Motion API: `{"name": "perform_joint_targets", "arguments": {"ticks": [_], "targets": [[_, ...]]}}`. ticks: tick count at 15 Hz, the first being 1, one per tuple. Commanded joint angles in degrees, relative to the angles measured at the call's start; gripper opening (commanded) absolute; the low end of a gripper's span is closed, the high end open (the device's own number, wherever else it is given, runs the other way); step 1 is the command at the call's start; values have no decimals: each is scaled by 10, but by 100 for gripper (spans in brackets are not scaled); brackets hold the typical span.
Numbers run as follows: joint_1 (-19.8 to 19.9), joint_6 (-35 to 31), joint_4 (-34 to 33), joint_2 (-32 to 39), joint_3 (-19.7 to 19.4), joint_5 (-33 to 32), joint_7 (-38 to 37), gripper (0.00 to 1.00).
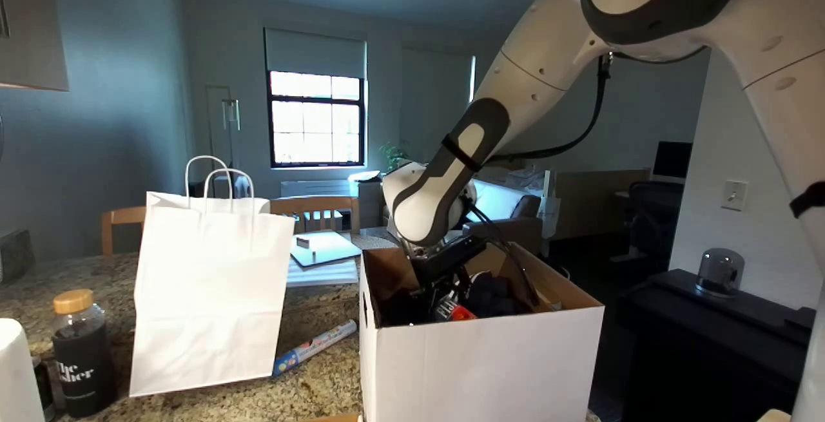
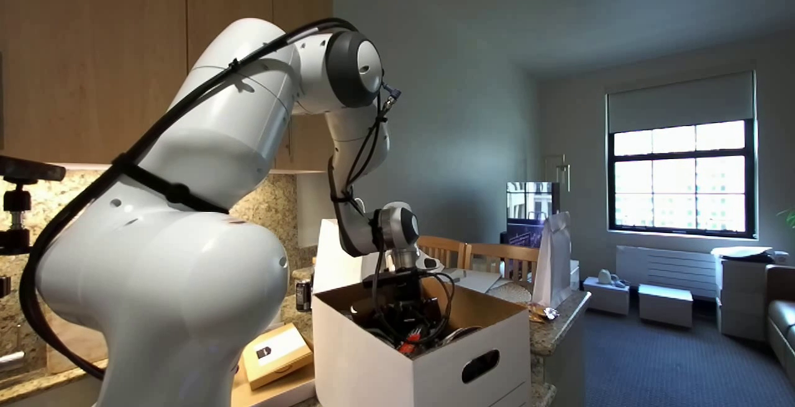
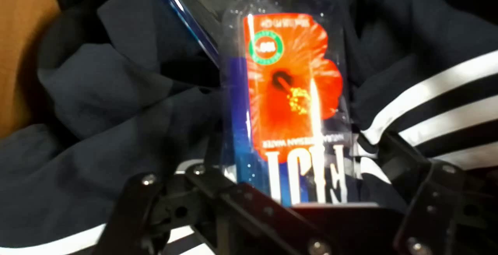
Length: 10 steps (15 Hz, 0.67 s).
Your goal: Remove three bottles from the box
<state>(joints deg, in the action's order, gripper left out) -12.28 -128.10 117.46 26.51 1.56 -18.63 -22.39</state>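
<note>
The gripper (image 3: 294, 150) is spread wide, jaws astride a red-flowered bottle (image 3: 293, 87); the bottle's long axis is pointed between them, up the wrist view; dark cloth (image 3: 105, 80) is seen around; all is enclosed by the white box (image 1: 483, 370).

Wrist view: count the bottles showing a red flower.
1: the flower-labelled bottle, amid dark striped cloth in the box, the open claw astride it. More may be hidden beneath the cloth.
</note>
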Motion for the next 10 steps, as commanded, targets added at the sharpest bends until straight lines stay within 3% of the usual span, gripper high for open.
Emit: {"name": "perform_joint_targets", "arguments": {"ticks": [1, 2, 5, 7, 10], "targets": [[-13, -63, 4, 7, -19, -5, -46, 87], [-14, -60, 2, 8, -22, -2, -47, 73], [-15, -60, 6, 1, -25, 8, -57, 53], [-10, -54, 13, -12, -22, 25, -57, 42], [-9, -26, 35, -58, -18, 47, -54, 34]]}}
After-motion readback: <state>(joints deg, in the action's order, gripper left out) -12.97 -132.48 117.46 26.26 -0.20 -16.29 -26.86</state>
